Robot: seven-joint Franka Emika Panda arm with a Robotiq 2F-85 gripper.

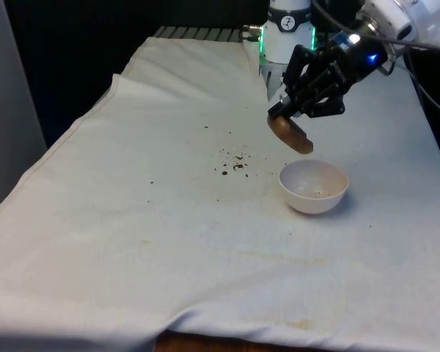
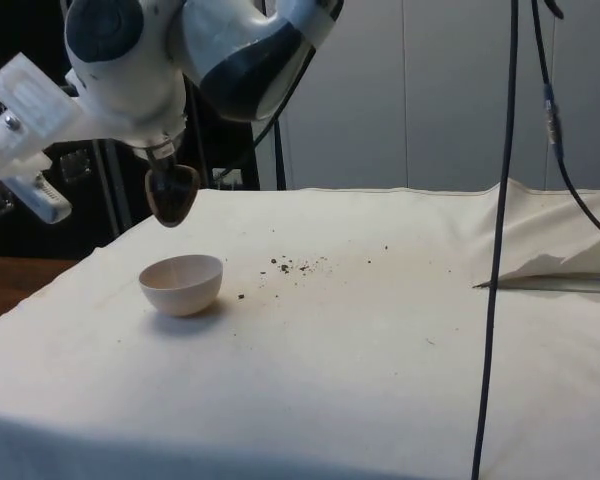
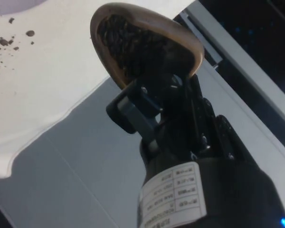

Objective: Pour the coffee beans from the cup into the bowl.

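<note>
Brown cup [image 1: 291,134] held in the air, tipped steeply, just above and beside the white bowl [image 1: 314,186] on the side toward the front view's left. Still loaded with dark coffee beans [image 3: 126,45], seen heaped inside the mouth in the wrist view. Clamped at the rim between the two black fingers [image 3: 133,111] of the gripper [image 1: 284,110], jaws closed on the cup wall. In the side view, cup [image 2: 171,193] hanging over the bowl [image 2: 181,284], not touching it.

Bowl upright on the white cloth [image 1: 132,220], toward the table's edge on the front view's right, roughly midway along that edge. A few dark specks inside near the bottom; too small to tell whether beans.

Scattered dark crumbs [image 1: 233,159] on the cloth just beside the bowl, toward the table's middle, with a few stray specks further out.

Black cable [image 2: 495,250] hanging down across the side view.
</note>
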